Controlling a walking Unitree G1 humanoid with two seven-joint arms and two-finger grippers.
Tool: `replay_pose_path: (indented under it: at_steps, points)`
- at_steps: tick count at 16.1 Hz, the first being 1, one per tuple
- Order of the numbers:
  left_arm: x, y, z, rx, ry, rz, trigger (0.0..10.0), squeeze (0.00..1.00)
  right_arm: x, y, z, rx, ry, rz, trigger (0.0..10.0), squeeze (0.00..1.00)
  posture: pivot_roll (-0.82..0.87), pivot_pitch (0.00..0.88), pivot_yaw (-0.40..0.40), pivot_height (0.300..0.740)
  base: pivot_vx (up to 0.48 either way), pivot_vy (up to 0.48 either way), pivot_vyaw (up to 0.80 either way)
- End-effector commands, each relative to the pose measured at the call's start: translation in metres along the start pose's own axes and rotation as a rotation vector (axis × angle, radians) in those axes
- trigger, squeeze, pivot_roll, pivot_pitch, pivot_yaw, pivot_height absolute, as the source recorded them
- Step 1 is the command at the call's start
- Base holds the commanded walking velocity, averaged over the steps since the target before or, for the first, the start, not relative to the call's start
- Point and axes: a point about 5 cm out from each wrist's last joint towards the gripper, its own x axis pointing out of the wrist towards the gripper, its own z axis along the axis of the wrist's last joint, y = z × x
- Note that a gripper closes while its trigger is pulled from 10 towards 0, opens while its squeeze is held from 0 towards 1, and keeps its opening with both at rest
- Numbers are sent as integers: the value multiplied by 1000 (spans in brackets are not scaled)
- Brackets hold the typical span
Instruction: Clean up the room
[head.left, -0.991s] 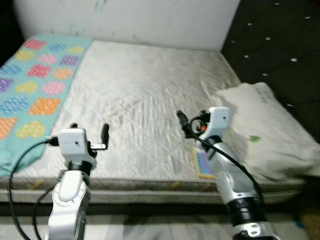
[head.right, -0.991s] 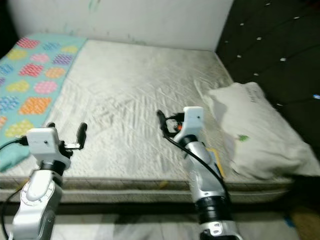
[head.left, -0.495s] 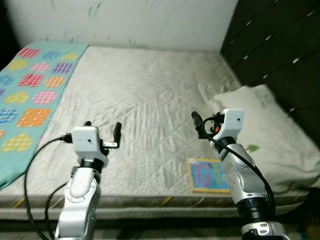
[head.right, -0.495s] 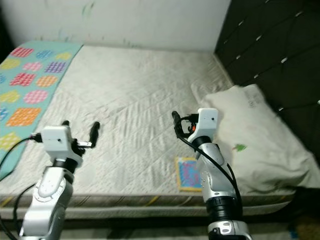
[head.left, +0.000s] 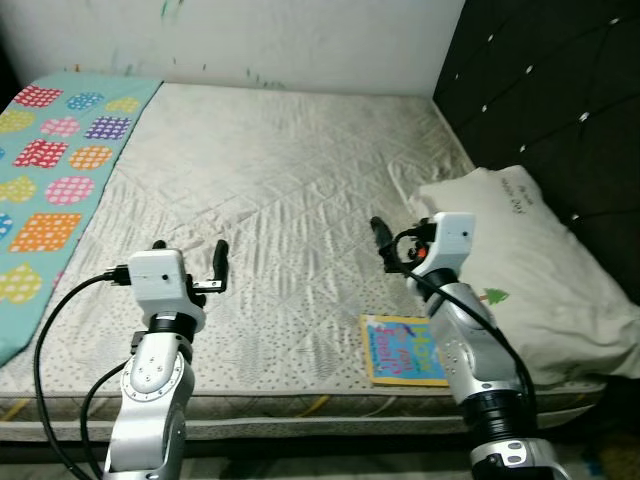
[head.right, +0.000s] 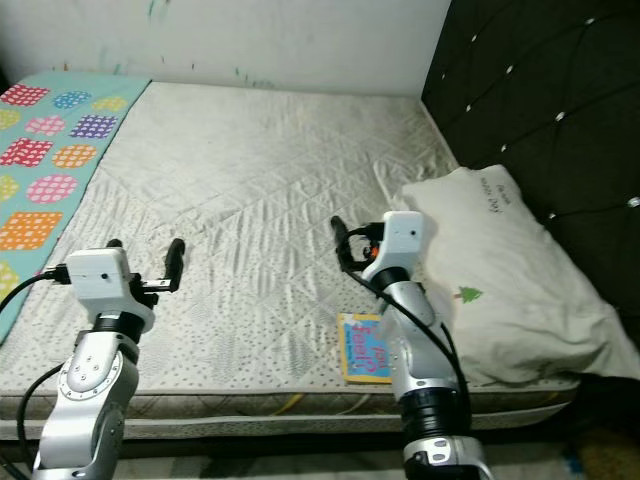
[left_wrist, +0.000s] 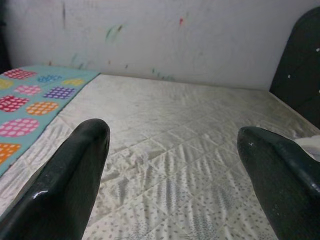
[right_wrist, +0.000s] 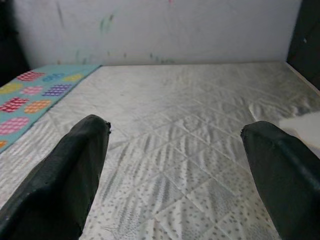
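Left eye: book (head.left: 404, 349) flat on bed (head.left: 290, 190) at about 5 o'clock, near the front edge, just beside pillow (head.left: 530, 270) — blanket (head.left: 50, 170) at 9. Probably light, stiff, thin; best pinched by an overhanging edge. Right eye: left gripper (head.right: 140, 262) and right gripper (head.right: 352, 243) raised, empty. Wrist views: both sets of jaws spread wide — released, over bare mattress.

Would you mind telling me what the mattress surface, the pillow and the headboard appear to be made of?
The mattress looks like quilted woven fabric, matte off-white, with stitched diamond lines and small printed dots. The pillow seems soft cotton cloth, wrinkled and matte. The headboard appears to be dark padded upholstery, possibly leatherette, tufted with shiny studs.
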Motion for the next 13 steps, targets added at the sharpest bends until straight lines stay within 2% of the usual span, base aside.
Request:
replay_pose_path:
  at_steps: [1, 13]
  points:
    - [-1, 2, -2, -1, 12, 10, 10000, 0, 0, -1, 0, 0, -1, -3, 10000, 0, 0, 72, -86, 740, 0, 345, 0]
    - [1, 3, -3, -14, 17, 7, 10000, 0, 0, -2, 1, 15, -3, -4, 10000, 0, -10, 69, -81, 740, 0, 405, 0]
